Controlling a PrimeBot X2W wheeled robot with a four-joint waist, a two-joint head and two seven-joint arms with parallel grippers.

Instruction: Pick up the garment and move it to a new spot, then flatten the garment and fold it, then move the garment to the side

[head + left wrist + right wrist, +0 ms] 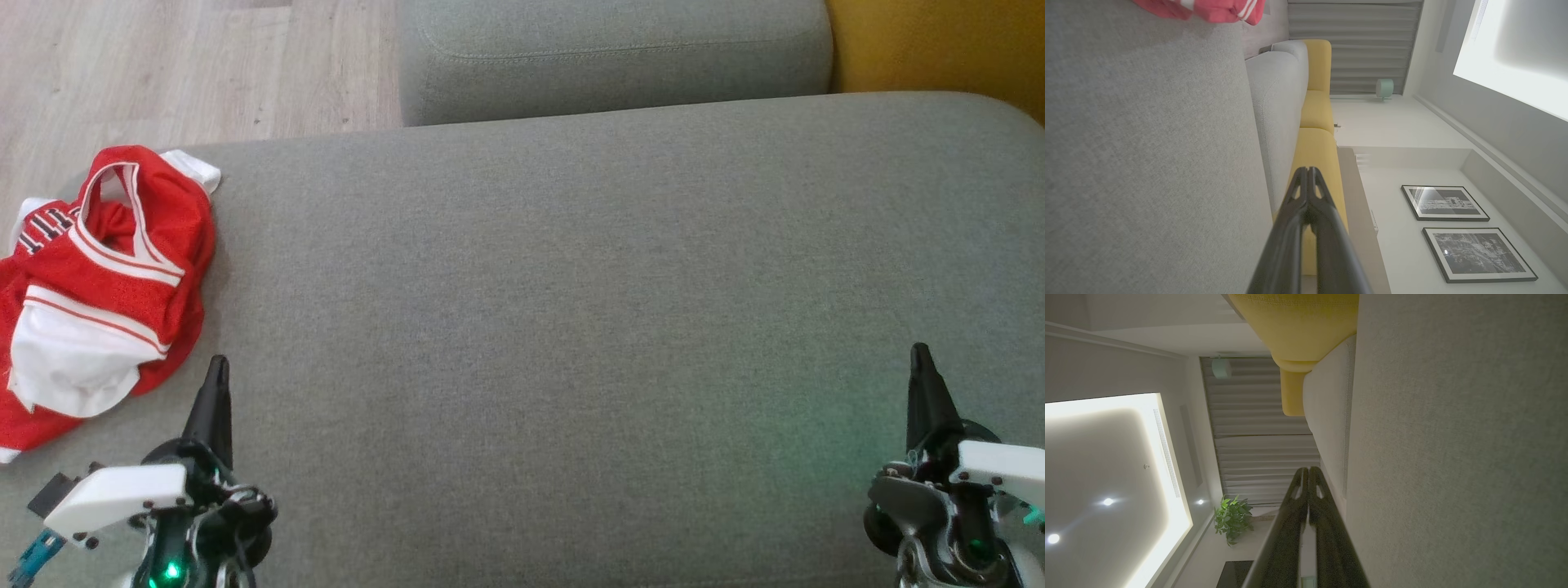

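Well, you get just part of the garment [98, 286]: the left edge of the head view cuts it off, it lies crumpled with folds covering one another, and the dark lettering at its upper left is too bunched to read. In the left wrist view it is a red corner with white stripes [1208, 10], clipped by that view's top edge. The bottom of the head view cuts off both wrists.

Count one garment, red with white panels and trim. It lies on the grey cushion [571, 286], left of the left gripper [217, 366] and reaching well beyond its tip; its nearest red fold sits near the fingers [211, 400], a narrow strip of grey between. From the right gripper [920, 355] it is far off to the left.

Count two grippers, two fingers each. The left fingers [1333, 237] are pressed together at the tips, and the right fingers [1331, 539] likewise. Both pairs point forward low over the cushion; whether they touch it you cannot tell.

Beyond the fingertips lie a second grey cushion [612, 57], a yellow cushion [939, 41] to its right and wooden floor [163, 65] to its left. Two framed pictures [1443, 203] hang in the left wrist view; one potted plant [1232, 518] stands in the right wrist view.
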